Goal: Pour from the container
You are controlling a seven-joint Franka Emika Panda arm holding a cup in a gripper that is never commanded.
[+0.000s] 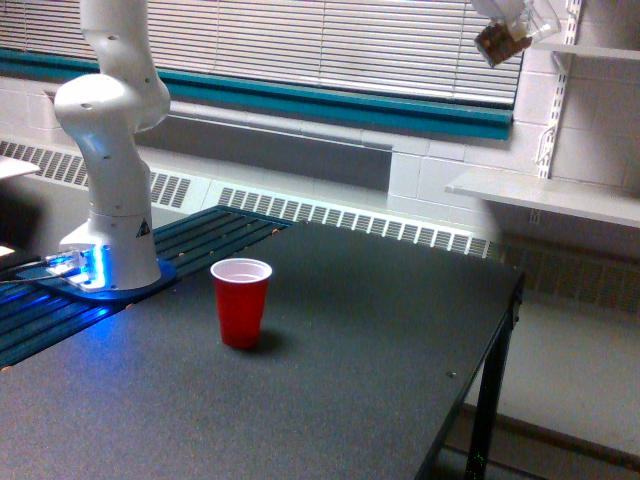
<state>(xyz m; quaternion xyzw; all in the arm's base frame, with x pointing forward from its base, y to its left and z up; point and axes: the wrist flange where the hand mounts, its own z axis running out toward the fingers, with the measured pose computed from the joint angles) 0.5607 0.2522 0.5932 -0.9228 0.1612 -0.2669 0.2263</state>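
The container hangs tilted at the top edge of the exterior view, brown bits showing through its clear wall. The gripper holding it is cut off by the frame, so I cannot tell how its jaws stand. The red cup stands upright on the table, far below the gripper and well off towards the exterior view's left. Tipping further from here would likely scatter the bits past the cup, since nothing lies beneath the container.

One exterior view, off the arm, set above table height.
It looks down across the dark table toward the far blinds, arm base at its left.
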